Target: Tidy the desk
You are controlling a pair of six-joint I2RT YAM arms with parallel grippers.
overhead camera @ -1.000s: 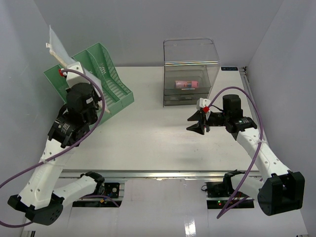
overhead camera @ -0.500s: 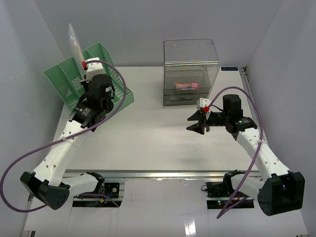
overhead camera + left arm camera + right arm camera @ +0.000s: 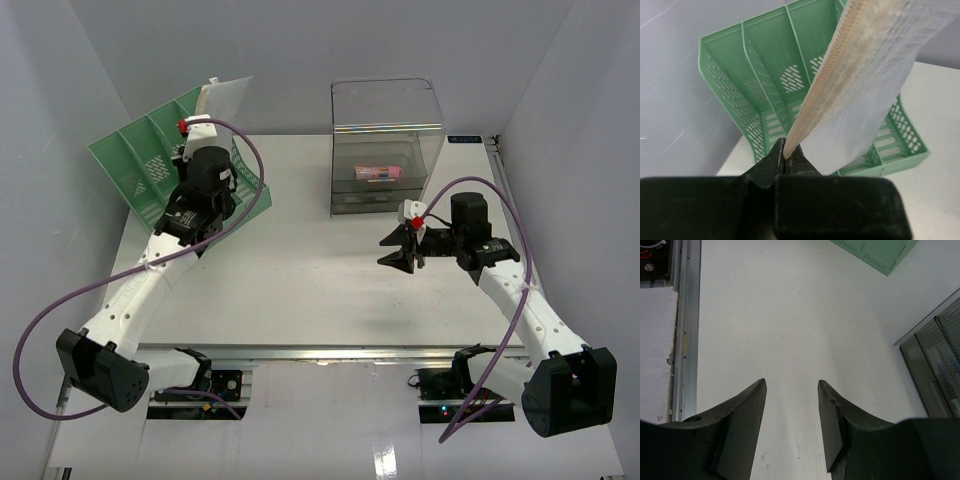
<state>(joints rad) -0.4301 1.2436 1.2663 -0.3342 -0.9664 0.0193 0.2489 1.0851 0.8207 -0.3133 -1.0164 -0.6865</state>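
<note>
Counter (image 3: 300,290) comes first: a flat white top with a metal rail (image 3: 330,352) along its near edge, boxed in by pale walls, and most of its middle is bare.

At the far left corner a green three-slot file rack (image 3: 140,165) leans back toward the wall. Its slots look empty as far as I can see into them from the left wrist view (image 3: 765,90).

Above the rack's right-hand end, the left gripper (image 3: 205,125) is clamped on the corner of a flat translucent zip pouch (image 3: 225,100). From the wrist, the jaws (image 3: 786,155) pinch the pouch (image 3: 865,75) right at its beige zipper edge, and it stands up and away over the rack, not yet in any slot.

I'd say the step in hand is filing that pouch. The next move calls for lining its lower edge up with one slot and lowering it between the dividers before letting go. The pouch looks thin and may flex against a divider.

At the far middle stands a clear plastic drawer box (image 3: 385,140) with a small pink object (image 3: 377,173) inside; I can't tell what it is.

The right gripper (image 3: 400,247) hovers over bare counter just in front of that box, with its jaws (image 3: 791,390) spread and nothing between them.
</note>
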